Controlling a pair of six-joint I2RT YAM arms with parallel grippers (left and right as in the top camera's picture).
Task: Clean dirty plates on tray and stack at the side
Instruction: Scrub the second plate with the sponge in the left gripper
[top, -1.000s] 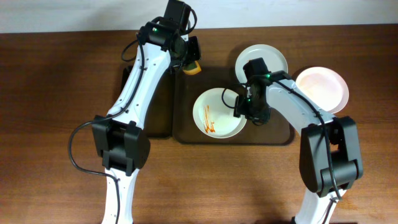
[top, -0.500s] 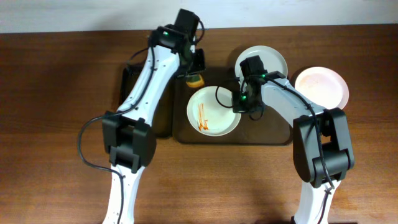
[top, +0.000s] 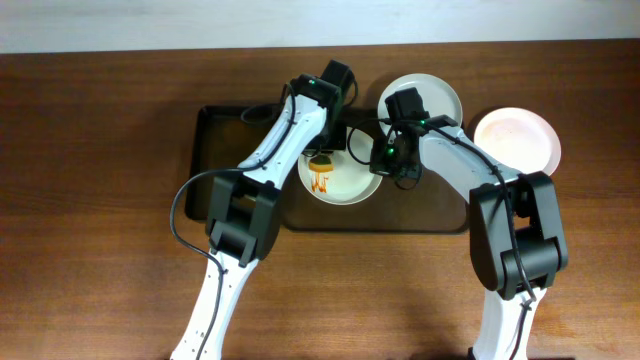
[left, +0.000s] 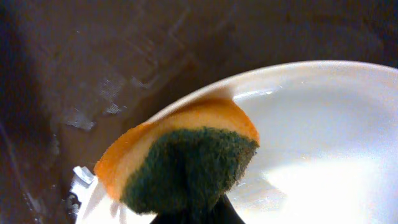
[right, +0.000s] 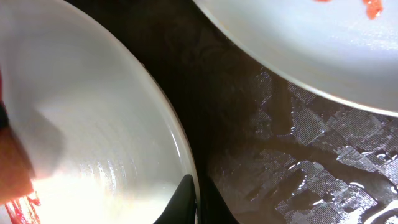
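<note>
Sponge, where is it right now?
In the overhead view, the sponge is over the left side of the dirty plate, in the middle of the tray, pinched in the left fingers.

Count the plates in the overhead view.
3: stained plate at the middle of the tray, white plate on its far right corner, pink plate on the table beside it.

Glossy white plate (left: 323, 143), rough green-faced sponge (left: 186, 165), dark textured tray (right: 267, 155), matt wood-grain table (top: 100, 250).
</note>
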